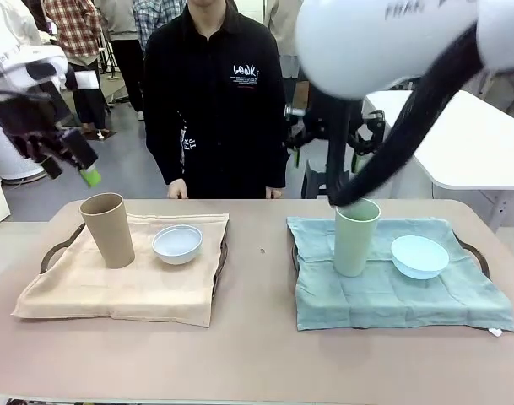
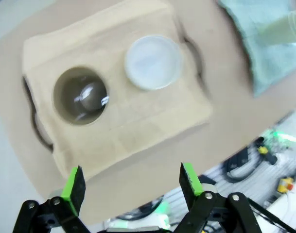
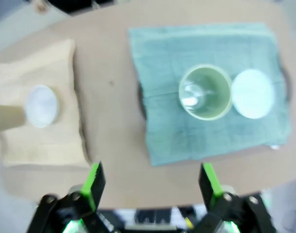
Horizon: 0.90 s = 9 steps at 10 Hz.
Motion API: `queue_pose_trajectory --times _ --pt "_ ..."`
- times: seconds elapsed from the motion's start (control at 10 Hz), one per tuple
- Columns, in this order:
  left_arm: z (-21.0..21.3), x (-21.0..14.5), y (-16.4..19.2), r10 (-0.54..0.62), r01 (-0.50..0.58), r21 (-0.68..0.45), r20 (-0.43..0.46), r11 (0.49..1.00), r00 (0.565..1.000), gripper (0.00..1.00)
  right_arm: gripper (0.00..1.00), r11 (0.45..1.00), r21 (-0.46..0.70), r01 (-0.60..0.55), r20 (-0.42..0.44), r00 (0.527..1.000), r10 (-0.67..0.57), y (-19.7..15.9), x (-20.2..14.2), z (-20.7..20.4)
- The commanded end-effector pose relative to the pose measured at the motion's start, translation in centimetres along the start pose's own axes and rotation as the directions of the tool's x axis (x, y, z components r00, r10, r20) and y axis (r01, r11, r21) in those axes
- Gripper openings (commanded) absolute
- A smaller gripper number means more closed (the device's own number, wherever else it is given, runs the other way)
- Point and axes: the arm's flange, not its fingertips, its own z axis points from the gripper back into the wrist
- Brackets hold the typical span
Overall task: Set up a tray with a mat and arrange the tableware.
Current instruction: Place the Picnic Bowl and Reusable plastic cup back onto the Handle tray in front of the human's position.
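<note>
- Front view: left gripper [image 1: 67, 156] raised above and outboard of the tan tumbler [image 1: 108, 229], fingers spread, nothing between them.
- Below and inboard of that gripper: tan tumbler upright on the beige mat [image 1: 121, 283], white bowl [image 1: 177, 244] just beside it, apart.
- Farther across: pale green tumbler [image 1: 356, 237] upright on the green mat [image 1: 392, 283], light blue bowl [image 1: 419, 256] near it; dark tray handles [image 1: 471, 251] peeking out from under the mat edges.
- Person [image 1: 214, 93] standing at the far side of the table [image 1: 257, 354].
- Left wrist view: green-padded fingers [image 2: 74, 184] wide apart and empty, high over the table edge; tan tumbler ahead of the near finger, seen down its mouth; white bowl ahead, beyond the gap.
- Right wrist view, blurred: right gripper [image 3: 152, 182] apparently fully spread, holding nothing; pale green tumbler ahead, in line with the far finger, light blue bowl seemingly touching its side; white bowl well off to the other side on the beige mat.
</note>
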Motion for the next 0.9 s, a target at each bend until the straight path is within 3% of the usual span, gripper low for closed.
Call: queue_pose_trajectory --times 0.0,0.1,0.2,0.3,0.4,0.5,0.6,0.7,0.8 --pt "4.4 0.8 3.3 0.026 0.036 -0.475 0.123 0.879 0.992 1.0 1.0 0.867 0.455 0.202 -0.175 0.975 -0.135 -8.4 3.6 0.4" --pt "5.9 -0.1 6.0 0.113 0.001 -0.626 0.141 0.78 0.984 1.0 1.0 0.797 0.547 0.255 -0.236 0.961 -0.145 -14.1 3.4 -0.6" --pt "6.4 -0.7 8.2 0.168 -0.02 -0.722 0.134 0.691 0.977 1.0 1.0 0.778 0.566 0.273 -0.239 0.957 -0.162 -17.9 2.7 -1.2" --pt "5.9 -0.6 10.1 0.248 -0.07 -0.821 0.089 0.567 0.965 1.0 1.0 0.753 0.583 0.306 -0.248 0.949 -0.194 -21.2 2.0 -1.7" --pt "4.7 -0.5 10.7 0.308 -0.142 -0.811 0.049 0.568 0.95 1.0 1.0 0.793 0.468 0.389 -0.217 0.921 -0.323 -22.5 1.6 -2.2" --pt "7.2 -1.8 8.3 0.119 0.023 -0.59 0.2 0.807 0.972 1.0 1.0 0.799 0.54 0.265 -0.183 0.963 -0.196 -18.6 4.7 -0.2" --pt "7.2 -1.8 8.3 0.119 0.023 -0.59 0.2 0.807 0.972 1.0 1.0 0.799 0.54 0.265 -0.183 0.963 -0.196 -18.6 4.7 -0.2" --pt "6.1 -2.2 10.7 0.197 -0.02 -0.719 0.163 0.694 0.967 1.0 1.0 0.771 0.542 0.334 -0.213 0.942 -0.258 -23.1 3.2 -1.5" --pt "6.5 -1.7 11.0 0.29 -0.083 -0.848 0.086 0.524 0.953 1.0 1.0 0.568 0.76 0.318 -0.302 0.945 -0.126 -25.4 4.3 -1.1"
